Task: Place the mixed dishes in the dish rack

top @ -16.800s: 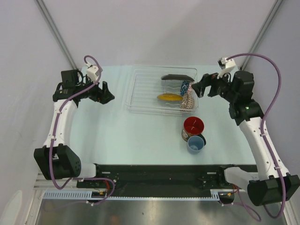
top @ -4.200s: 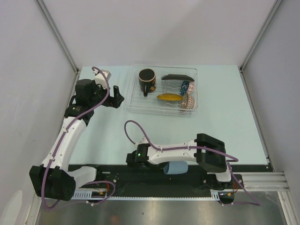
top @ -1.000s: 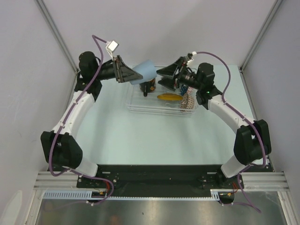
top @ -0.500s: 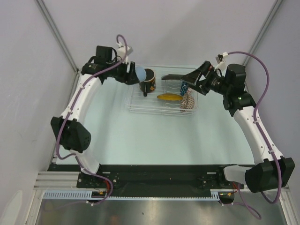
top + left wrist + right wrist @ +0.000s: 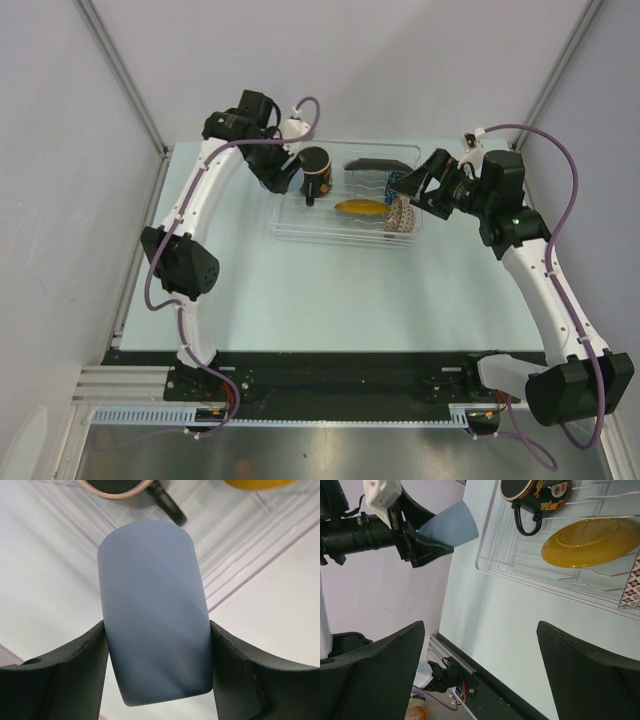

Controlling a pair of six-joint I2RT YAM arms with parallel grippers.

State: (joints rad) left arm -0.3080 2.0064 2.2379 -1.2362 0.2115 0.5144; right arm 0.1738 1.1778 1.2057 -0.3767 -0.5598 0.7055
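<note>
My left gripper [image 5: 157, 630] is shut on the light blue cup [image 5: 152, 610], one finger on each side of it. It hangs over the left back corner of the clear dish rack [image 5: 290, 228]. In the top view my left gripper [image 5: 283, 172] hides that cup. Inside the rack lie the red-inside cup [image 5: 315, 172], the round yellow plate [image 5: 362, 207], the black square plate [image 5: 380, 165], the blue mosaic bowl [image 5: 396, 186] and the pinkish patterned bowl [image 5: 403, 216]. My right gripper [image 5: 420, 186] is wide open with nothing in it, over the rack's right end.
In the right wrist view the light blue cup [image 5: 451, 527] shows in the left gripper [image 5: 422, 547], beside the rack wires [image 5: 492, 565] and the yellow plate [image 5: 590, 542]. Grey walls stand close on both sides, and a black rail runs along the table's near edge.
My left arm has carried the light blue cup down and back to the rack's left back corner. My right arm has drawn back to the right, over the rack's right end, opening a little wider.
</note>
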